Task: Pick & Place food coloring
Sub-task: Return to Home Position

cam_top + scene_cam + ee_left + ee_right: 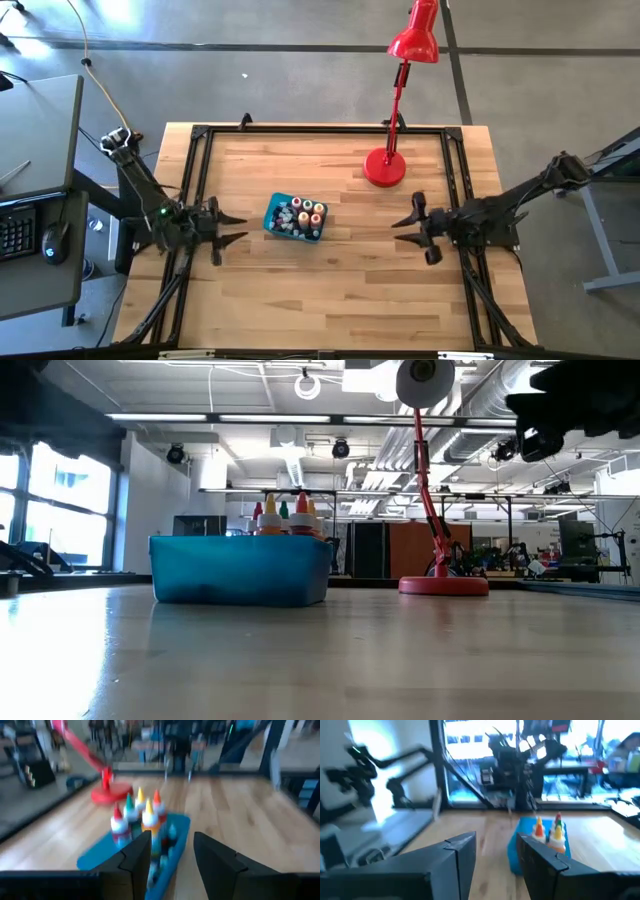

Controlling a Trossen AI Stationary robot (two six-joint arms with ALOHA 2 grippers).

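Food coloring bottles [300, 213] stand packed upright in the teal-blue tub [270, 222] near the middle of the worktop [330, 290]; every bottle we can see is inside it. Our left gripper [238, 228] has its fingers [135, 857] spread apart with nothing between them, pointing at the tub from close by. Our right gripper [397, 230] is likewise spread and empty, well apart from the tub on the other side, with the red desk lamp [385, 167] near it. We judge the placing done and the arms due to pull home. The risk lies on the left. Those fingertips sit short of the tub and well above its height, so a swing forward and down could nudge it and topple bottles. The right arm could clip the lamp's base.
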